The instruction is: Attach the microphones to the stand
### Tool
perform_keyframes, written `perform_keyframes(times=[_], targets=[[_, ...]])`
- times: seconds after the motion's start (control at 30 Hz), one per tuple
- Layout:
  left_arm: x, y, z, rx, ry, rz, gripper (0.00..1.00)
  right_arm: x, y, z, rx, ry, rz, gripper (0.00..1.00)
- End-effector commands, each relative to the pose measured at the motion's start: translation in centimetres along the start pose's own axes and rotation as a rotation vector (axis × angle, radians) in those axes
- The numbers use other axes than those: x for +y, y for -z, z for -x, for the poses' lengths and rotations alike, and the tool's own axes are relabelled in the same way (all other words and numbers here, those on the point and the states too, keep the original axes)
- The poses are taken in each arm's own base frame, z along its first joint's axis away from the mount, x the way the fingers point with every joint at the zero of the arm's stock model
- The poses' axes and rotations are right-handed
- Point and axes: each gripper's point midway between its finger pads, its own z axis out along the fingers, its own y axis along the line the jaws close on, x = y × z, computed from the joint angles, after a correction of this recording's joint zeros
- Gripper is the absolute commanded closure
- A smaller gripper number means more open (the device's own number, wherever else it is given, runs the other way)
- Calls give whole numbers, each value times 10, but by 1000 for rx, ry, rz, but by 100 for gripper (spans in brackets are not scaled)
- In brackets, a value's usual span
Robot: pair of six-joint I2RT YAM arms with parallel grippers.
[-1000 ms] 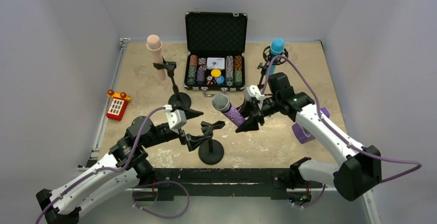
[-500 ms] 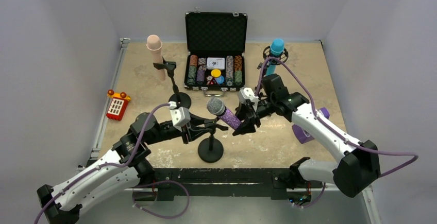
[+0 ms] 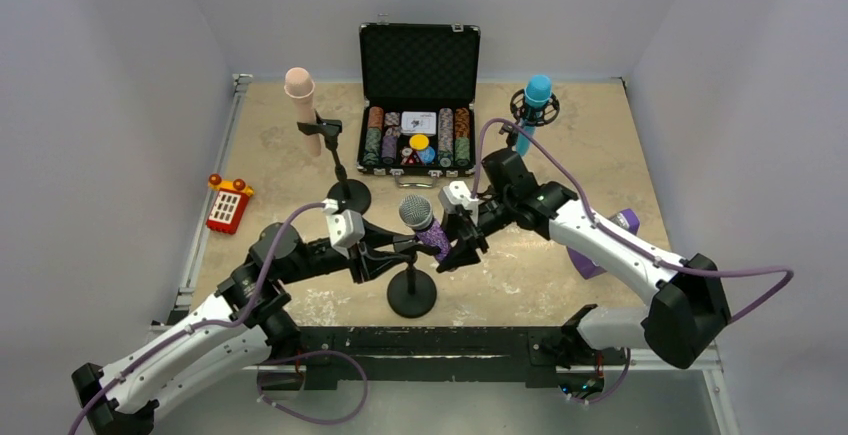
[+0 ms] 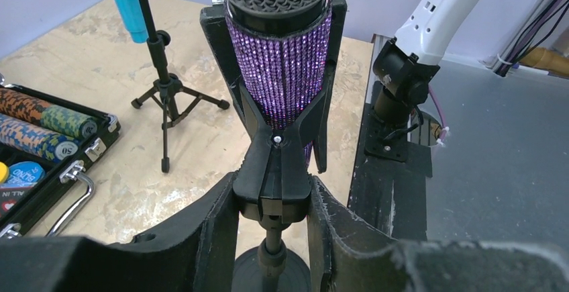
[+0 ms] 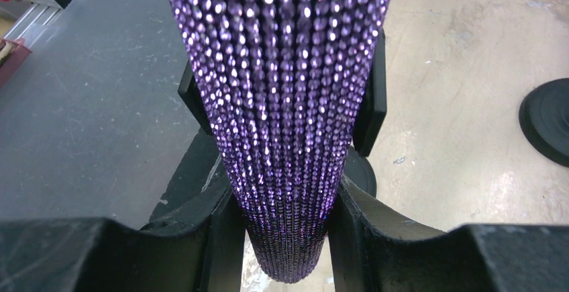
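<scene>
The right tool (image 5: 282, 235) pinches the lower body of the purple microphone (image 4: 278, 70). The left tool (image 4: 272, 235) squeezes the handles of the clip (image 4: 272, 164) on the near stand (image 3: 410, 300). The microphone sits between the clip's spread arms, possibly touching them, above the desk (image 3: 270, 155).

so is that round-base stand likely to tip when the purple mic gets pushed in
Probably top-heavy: the stand is a thin pole on a small round base, the purple mic up high. Unbraced it might tip, but the left gripper clamps its clip. The mic's tapered, studded body could slip in the right gripper.
</scene>
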Motion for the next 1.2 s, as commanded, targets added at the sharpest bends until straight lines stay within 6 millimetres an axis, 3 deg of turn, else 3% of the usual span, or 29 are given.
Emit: perform_keyframes(times=[0.0,0.23,0.33,0.43,0.53,0.63,0.87,1.17], targets=[[-4,-1,18,-94,4,-13,100,-5,-15,21,-54,83,24,100],[-4,0,14,-103,38,-9,98,-5,-21,26,-67,13,38,87],[-4,0,12,-99,46,-7,92,-4,-22,25,-68,-19,44,71],[-4,1,10,-91,59,-3,71,-3,-21,24,-63,-35,44,56],[-4,3,10,-88,65,6,50,-1,-19,24,-57,-29,34,47],[-5,8,11,-92,62,15,35,-1,-16,26,-46,-16,14,33],[-7,22,13,-91,40,32,16,3,-4,33,-36,25,-11,25],[-8,36,5,-30,20,59,13,3,16,56,-42,103,-51,24]])
